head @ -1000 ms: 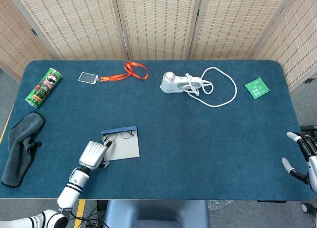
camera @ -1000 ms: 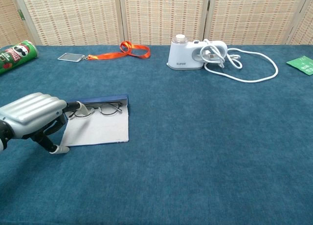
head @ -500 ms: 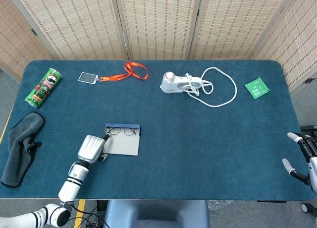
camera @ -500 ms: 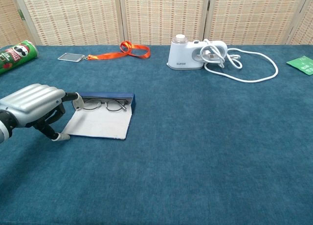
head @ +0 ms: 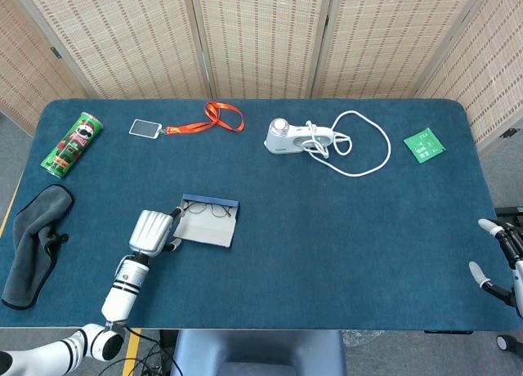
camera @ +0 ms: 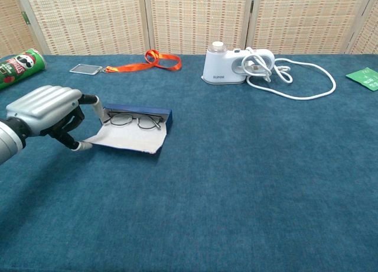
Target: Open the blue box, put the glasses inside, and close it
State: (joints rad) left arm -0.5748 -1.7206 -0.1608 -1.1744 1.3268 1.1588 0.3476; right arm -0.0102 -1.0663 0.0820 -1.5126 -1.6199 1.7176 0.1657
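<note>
Box's been slid right and back, rotated too | blue box (camera: pixel 139 125) lies open front-left on table (camera: pixel 248 177), glasses (camera: pixel 134 119) inside | left hand (camera: pixel 44 112) curled, fingertips apart at the box's left side | right hand (head: pixel 497 253) parked off the table's right edge, fingers apart, nothing held

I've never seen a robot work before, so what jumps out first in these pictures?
Most striking is the silvery left hand at the table's near left, touching the lid flap of an open blue box with glasses lying inside. Beyond it, a white appliance with a looping cord sits at the far middle, and a green can lies far left.
</note>
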